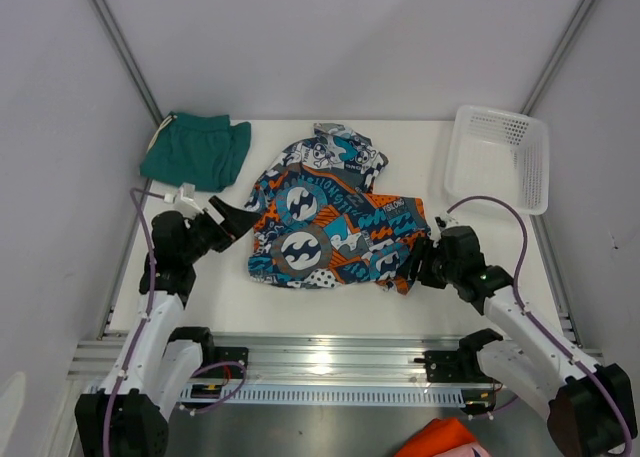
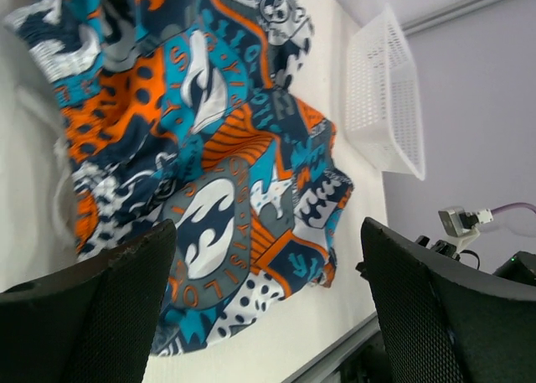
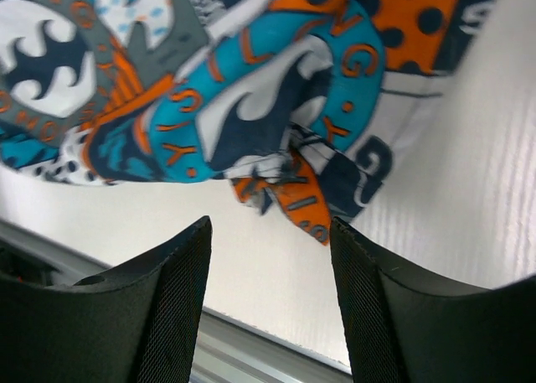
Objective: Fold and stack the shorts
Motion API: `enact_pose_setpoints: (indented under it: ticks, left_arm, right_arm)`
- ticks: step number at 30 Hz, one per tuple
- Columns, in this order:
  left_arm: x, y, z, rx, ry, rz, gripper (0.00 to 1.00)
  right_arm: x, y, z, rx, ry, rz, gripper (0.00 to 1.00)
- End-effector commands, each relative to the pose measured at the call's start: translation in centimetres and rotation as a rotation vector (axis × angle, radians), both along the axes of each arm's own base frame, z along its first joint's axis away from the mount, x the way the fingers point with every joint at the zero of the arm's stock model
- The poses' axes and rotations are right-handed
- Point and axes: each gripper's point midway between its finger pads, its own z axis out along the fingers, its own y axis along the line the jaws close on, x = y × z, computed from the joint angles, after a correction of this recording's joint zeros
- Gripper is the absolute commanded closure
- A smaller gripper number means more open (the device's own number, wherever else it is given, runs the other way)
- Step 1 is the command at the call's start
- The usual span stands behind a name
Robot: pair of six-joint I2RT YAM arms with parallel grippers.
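The printed shorts (image 1: 330,227) lay crumpled in the middle of the bench (image 1: 300,307), the teal shorts (image 1: 195,149) at its far-left corner. The left end effector (image 1: 238,222) and right end effector (image 1: 412,265) flanked the print, the left wide open, the right partly open, both empty. Folding seemed unstarted; pinching opposite edges looked next.

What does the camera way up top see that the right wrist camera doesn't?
Only the top view shows the green shorts in the far left corner, the white basket at the far right, and the left gripper beside the printed shorts. Only the right wrist view shows, up close, a crumpled corner of that print and the black fingers of the right gripper, open with nothing in it. Both show the printed shorts lying rumpled on the white table.
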Motion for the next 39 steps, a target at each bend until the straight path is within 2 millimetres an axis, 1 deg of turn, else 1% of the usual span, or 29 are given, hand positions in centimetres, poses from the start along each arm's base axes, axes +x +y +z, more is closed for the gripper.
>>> enact_pose_setpoints:
  ticks: [1,3,5,7,8,11,14,16,18,19,20,22,23,24,25,26,28,29,30,31,32,33,34,35,37,38,39]
  left_arm:
    - [-1.4,1.2,-2.0,0.106,0.07,0.039,0.07]
    - [-2.1,1.3,-2.9,0.114,0.112,0.04,0.07]
    - [-2.7,1.2,-3.9,0.104,0.137,0.038,0.07]
    - [-3.1,1.2,-4.3,0.093,0.155,0.045,0.07]
    - [-3.4,1.2,-5.0,0.09,0.172,0.044,0.07]
    - [-3.9,1.4,-5.6,0.095,0.202,0.058,0.07]
    - [-4.4,1.8,-6.8,0.109,0.247,0.076,0.07]
    - [-4.6,1.9,-7.2,0.111,0.264,0.083,0.07]
    - [-4.6,1.8,-7.4,0.105,0.275,0.086,0.08]
    - [-4.6,1.9,-7.5,0.105,0.277,0.089,0.08]
    - [-4.7,2.0,-7.6,0.108,0.286,0.094,0.11]
    - [-4.7,2.2,-7.8,0.114,0.293,0.11,0.13]
    - [-4.8,1.9,-7.8,0.109,0.295,0.104,0.16]
    - [-5.0,1.5,-7.8,0.109,0.287,0.089,0.17]
    - [-5.3,1.3,-8.2,0.108,0.296,0.083,0.18]
    - [-5.3,1.2,-8.2,0.098,0.298,0.084,0.22]
    - [-5.5,0.5,-8.3,0.084,0.292,0.064,0.26]
    - [-5.8,0.3,-8.9,0.079,0.308,0.059,0.32]
    - [-5.9,-0.5,-8.7,0.077,0.294,0.029,0.36]
    - [-6.0,-0.9,-9.0,0.071,0.302,0.024,0.4]
    - [-6.2,-1.2,-9.0,0.07,0.308,0.017,0.51]
    - [-6.5,-1.9,-9.1,0.075,0.313,-0.005,0.55]
    - [-6.6,-2.0,-9.3,0.073,0.32,0.002,0.57]
    - [-6.7,-2.1,-9.5,0.074,0.329,0.006,0.57]
    - [-6.9,-2.1,-9.5,0.078,0.331,0.012,0.54]
    - [-6.8,-1.8,-9.3,0.084,0.32,0.03,0.47]
    - [-6.8,-1.5,-9.3,0.09,0.32,0.043,0.44]
  right_arm:
    - [0.0,-1.3,-1.9,-0.053,0.065,-0.091,0.39]
    - [-0.2,-1.6,-2.9,-0.06,0.093,-0.125,0.41]
    - [-0.3,-1.4,-3.2,-0.043,0.102,-0.13,0.43]
    - [-0.3,-1.1,-3.5,-0.029,0.103,-0.127,0.46]
    - [-0.3,-1.3,-3.9,-0.04,0.111,-0.132,0.46]
    - [-0.2,-1.2,-4.4,-0.06,0.122,-0.123,0.46]
    - [-0.1,-0.8,-5.5,-0.067,0.154,-0.115,0.46]
    - [0.2,-0.6,-6.1,-0.068,0.163,-0.12,0.47]
    - [0.8,-0.5,-6.0,-0.062,0.148,-0.128,0.58]
    - [1.0,-0.7,-6.0,-0.07,0.141,-0.142,0.65]
    - [1.2,-0.7,-5.8,-0.071,0.133,-0.15,0.83]
    - [1.6,-1.2,-5.2,-0.08,0.111,-0.173,0.96]
    - [1.8,-1.5,-4.9,-0.083,0.107,-0.191,1.0]
    - [2.0,-1.8,-4.6,-0.087,0.096,-0.204,1.0]
    - [2.3,-2.1,-4.1,-0.088,0.075,-0.22,1.0]
    - [2.3,-2.6,-4.0,-0.096,0.078,-0.232,1.0]
    - [2.9,-3.2,-3.3,-0.093,0.059,-0.253,1.0]
    - [3.1,-3.5,-3.0,-0.102,0.053,-0.258,1.0]
    - [3.2,-3.7,-2.7,-0.11,0.052,-0.262,1.0]
    - [3.2,-3.8,-2.7,-0.114,0.056,-0.261,1.0]
    - [3.2,-4.6,-2.7,-0.146,0.05,-0.286,1.0]
    - [3.2,-4.9,-2.7,-0.155,0.046,-0.298,1.0]
    - [3.1,-5.1,-2.7,-0.16,0.046,-0.305,1.0]
    - [3.1,-5.7,-2.4,-0.174,0.03,-0.328,1.0]
    - [2.9,-6.4,-2.5,-0.184,0.026,-0.356,1.0]
    - [2.8,-6.7,-2.4,-0.188,0.022,-0.364,1.0]
    - [2.8,-6.9,-2.2,-0.192,0.014,-0.369,1.0]
